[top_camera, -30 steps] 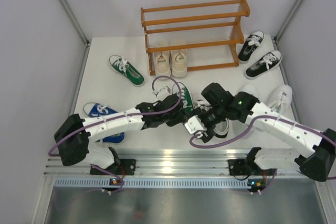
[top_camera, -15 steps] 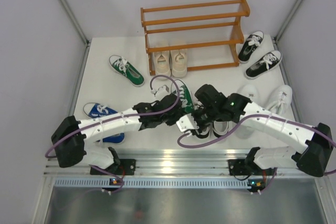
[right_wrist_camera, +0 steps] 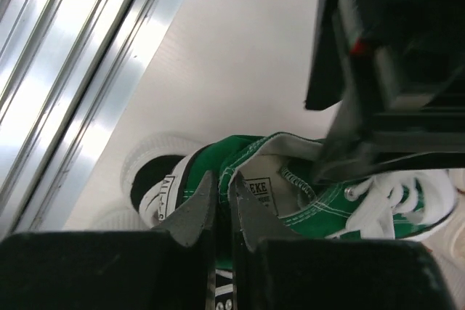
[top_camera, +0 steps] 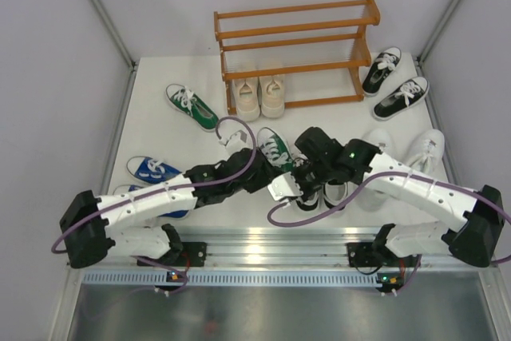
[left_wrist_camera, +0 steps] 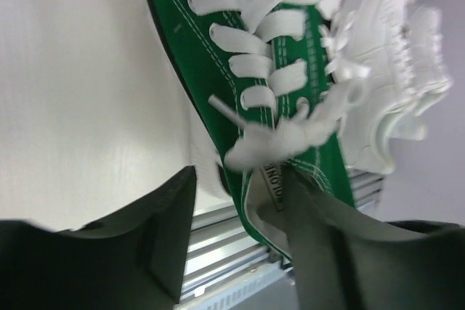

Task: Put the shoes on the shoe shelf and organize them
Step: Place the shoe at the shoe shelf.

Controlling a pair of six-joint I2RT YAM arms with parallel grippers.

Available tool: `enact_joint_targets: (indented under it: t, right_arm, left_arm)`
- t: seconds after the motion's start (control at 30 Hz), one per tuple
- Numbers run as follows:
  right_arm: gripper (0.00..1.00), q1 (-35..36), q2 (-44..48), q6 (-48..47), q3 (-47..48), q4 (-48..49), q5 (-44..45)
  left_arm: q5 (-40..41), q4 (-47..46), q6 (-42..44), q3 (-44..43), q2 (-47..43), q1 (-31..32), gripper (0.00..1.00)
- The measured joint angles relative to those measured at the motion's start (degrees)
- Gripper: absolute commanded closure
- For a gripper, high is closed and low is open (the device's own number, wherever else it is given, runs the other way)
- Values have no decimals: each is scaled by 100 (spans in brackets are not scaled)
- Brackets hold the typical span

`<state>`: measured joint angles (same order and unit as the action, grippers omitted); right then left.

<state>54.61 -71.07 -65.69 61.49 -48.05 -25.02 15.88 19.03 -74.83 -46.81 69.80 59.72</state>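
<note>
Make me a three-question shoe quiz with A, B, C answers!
1. Where is the beige pair? A top tier of the shelf B its bottom left C its middle tier
2. How many green shoes show? A one B two C four
3. The right jaws are: A wide open B half open C shut on the middle green shoe

Answers: B, they sit low under the bars; B, one lies left of the shelf and one between the arms; C, the right wrist view shows them pinching its heel rim.
</note>
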Motion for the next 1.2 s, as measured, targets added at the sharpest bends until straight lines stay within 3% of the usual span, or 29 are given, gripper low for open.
enact_joint_targets:
  t: [0.1, 0.23, 0.47, 0.8, 1.2]
  right_arm:
    - [100, -94, -4, -44, 13, -389, 26]
    - [100, -358, 11, -81, 13, -693, 26]
    - [100, -1056, 326, -302, 13, -846, -98]
    - [100, -2142, 638, -1165, 313, -1325, -173]
    - [100, -3128, -638, -2092, 992, -1084, -466]
  left_arm:
    - [-4, -402, 111, 295, -431, -7, 25]
    - [26, -699, 437, 645, -1119, -9, 20]
    - [479, -535, 1355, 706, -2321, -22, 14]
    - [1408, 671, 2588, 686, -3947, -35, 8]
    - [1755, 1169, 2780, 922, -4937, -37, 8]
